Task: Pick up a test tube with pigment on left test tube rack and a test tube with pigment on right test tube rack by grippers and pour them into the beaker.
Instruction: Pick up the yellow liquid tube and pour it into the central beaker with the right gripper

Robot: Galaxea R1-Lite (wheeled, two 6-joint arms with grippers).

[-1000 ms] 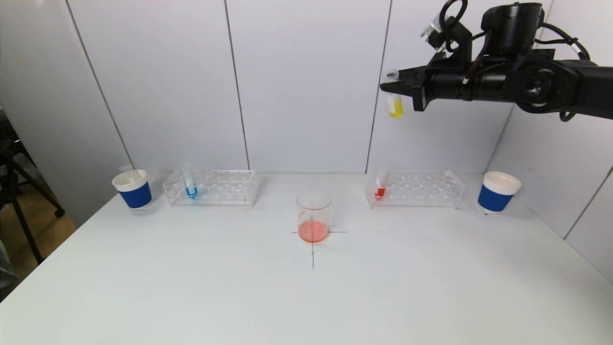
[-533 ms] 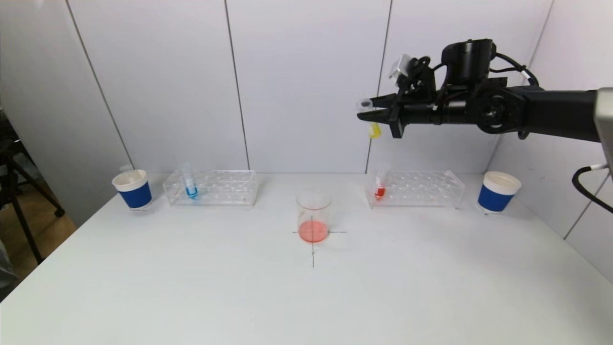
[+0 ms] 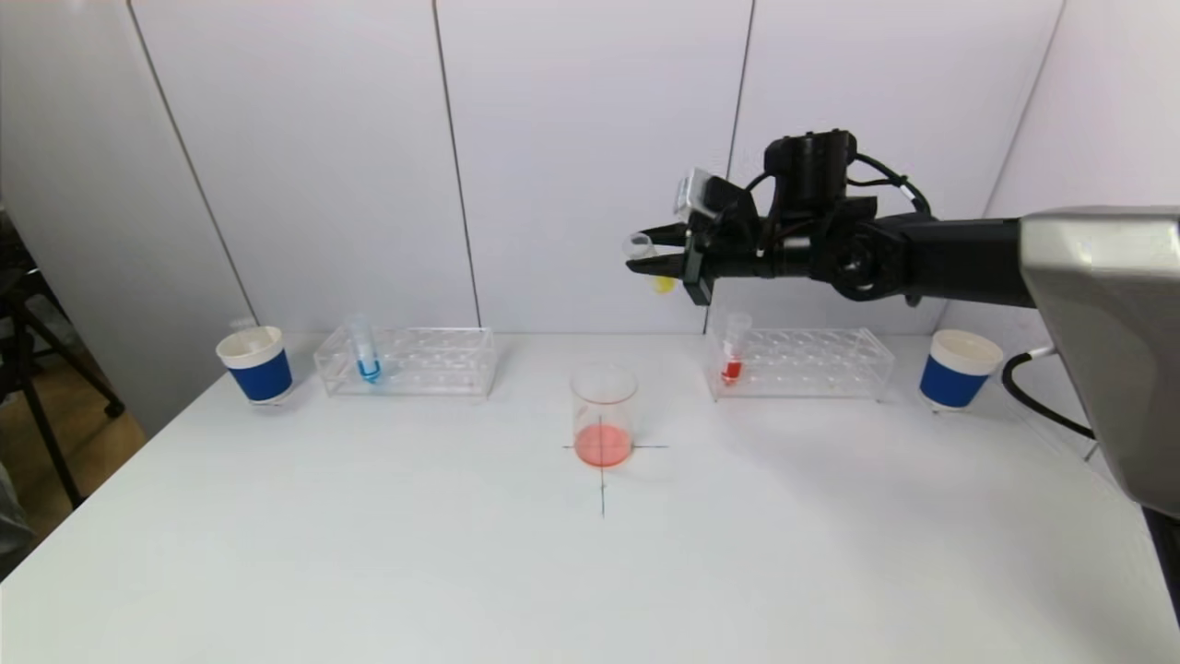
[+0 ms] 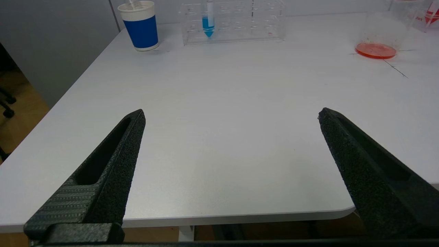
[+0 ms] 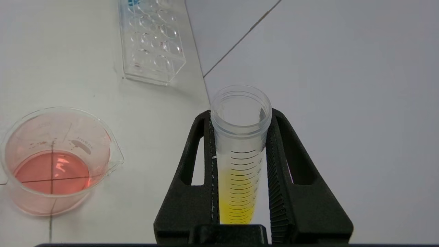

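Right gripper [image 3: 645, 260] fingers squeeze yellow test tube [image 5: 240, 161], up high by beaker [image 3: 604, 415]. Left gripper [image 4: 231, 115] fingers wide apart, w/ nothing inside.

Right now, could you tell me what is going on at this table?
The right gripper is shut on a test tube of yellow pigment, held in the air above and a little to the right of the beaker, which already holds some red liquid. Nothing is pouring yet. The left gripper hangs open over the table's near left part, holding nothing. A blue tube stands in the left rack and a red tube in the right rack.
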